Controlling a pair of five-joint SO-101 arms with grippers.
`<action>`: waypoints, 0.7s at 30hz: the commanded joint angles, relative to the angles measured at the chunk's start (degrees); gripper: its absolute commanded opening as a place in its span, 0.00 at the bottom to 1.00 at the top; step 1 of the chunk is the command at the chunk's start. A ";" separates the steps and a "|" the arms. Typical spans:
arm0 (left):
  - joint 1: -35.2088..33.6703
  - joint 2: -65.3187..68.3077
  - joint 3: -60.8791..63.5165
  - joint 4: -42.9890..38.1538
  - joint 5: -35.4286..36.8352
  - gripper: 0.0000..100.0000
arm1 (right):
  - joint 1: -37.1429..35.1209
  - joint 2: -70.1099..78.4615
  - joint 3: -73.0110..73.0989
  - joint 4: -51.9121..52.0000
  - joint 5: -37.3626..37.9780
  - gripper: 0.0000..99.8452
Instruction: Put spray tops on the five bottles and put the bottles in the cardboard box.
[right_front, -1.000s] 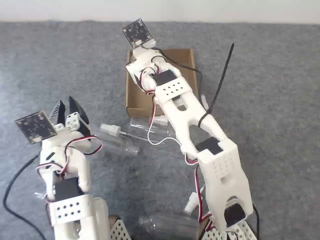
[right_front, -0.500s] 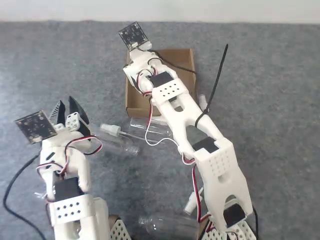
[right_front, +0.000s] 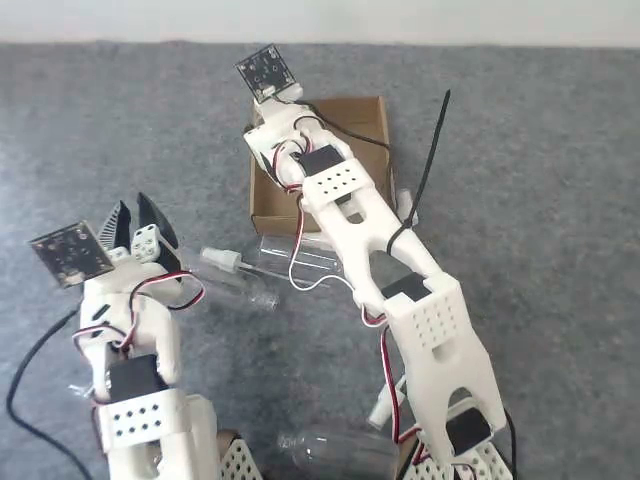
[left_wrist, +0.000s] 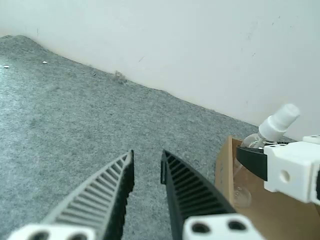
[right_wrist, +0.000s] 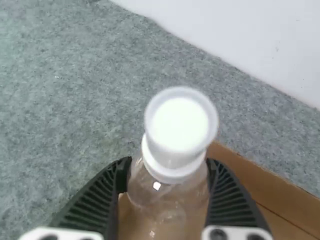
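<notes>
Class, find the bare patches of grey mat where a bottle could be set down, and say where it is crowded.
Free: the wide mat right of the cardboard box and right arm; also the stretch left of the box, beyond the left claw. Crowded: between the arms, where two bottles lie.

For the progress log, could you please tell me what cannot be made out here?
Cardboard box contents: high view, right arm covers them.
Bottle at the bottom edge: high view, cut off; top unclear.
Held bottle's base: right wrist view, cut off by the picture's bottom edge.
</notes>
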 joint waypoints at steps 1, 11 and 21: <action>-0.35 -0.97 -0.57 -1.41 0.35 0.08 | 0.57 1.45 -0.88 -3.12 0.18 0.03; -0.35 -0.97 -0.57 -1.41 0.35 0.08 | 2.77 1.71 -0.79 -9.10 -1.76 0.03; -0.35 -0.97 -0.57 -1.41 0.35 0.08 | 3.65 1.71 -0.53 -15.52 -7.03 0.03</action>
